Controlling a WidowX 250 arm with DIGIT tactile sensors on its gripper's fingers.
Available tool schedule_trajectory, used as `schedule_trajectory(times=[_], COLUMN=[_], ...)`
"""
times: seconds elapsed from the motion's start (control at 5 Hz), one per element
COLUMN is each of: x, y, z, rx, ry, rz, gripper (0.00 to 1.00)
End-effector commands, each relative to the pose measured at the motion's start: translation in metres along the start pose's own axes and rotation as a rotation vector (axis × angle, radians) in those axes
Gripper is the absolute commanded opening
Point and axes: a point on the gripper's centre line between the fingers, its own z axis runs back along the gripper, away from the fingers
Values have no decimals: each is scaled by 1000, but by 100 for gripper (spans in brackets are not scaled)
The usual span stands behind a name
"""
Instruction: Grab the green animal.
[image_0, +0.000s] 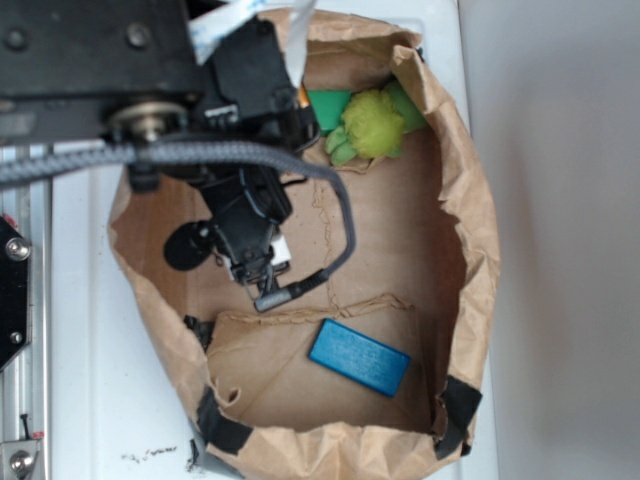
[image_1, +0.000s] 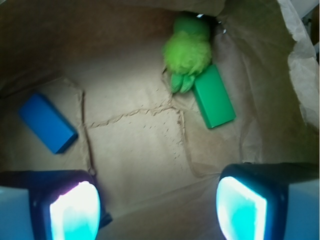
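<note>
The green animal (image_0: 372, 125) is a fuzzy yellow-green plush lying at the far end of a cut-down paper bag (image_0: 478, 230), right beside a flat green block (image_0: 328, 108). In the wrist view the green animal (image_1: 187, 50) sits well ahead and slightly right of my gripper (image_1: 157, 212), with bare paper between us. The gripper is open, its two glowing pads (image_1: 75, 212) wide apart and nothing between them. From outside, the gripper (image_0: 250, 262) hangs over the bag's left-middle floor, apart from the plush.
A blue block (image_0: 359, 357) lies on the bag floor, ahead to the left in the wrist view (image_1: 47, 122). The green block (image_1: 214, 97) touches the plush's feet. Crumpled bag walls (image_1: 300, 60) rise around everything. A black cable (image_0: 340, 215) loops off the arm.
</note>
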Motion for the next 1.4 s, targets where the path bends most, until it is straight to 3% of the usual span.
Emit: schedule_trajectory(times=[0.0,0.2,0.4,1.2], x=[28,39,52,52], y=[6,8,11,11], z=[-17,-24,-32,-32], rx=[49,45,78,78], ry=[-68,-66,-90,-90], rz=[32,50,86,86], gripper=[100,100,100,100])
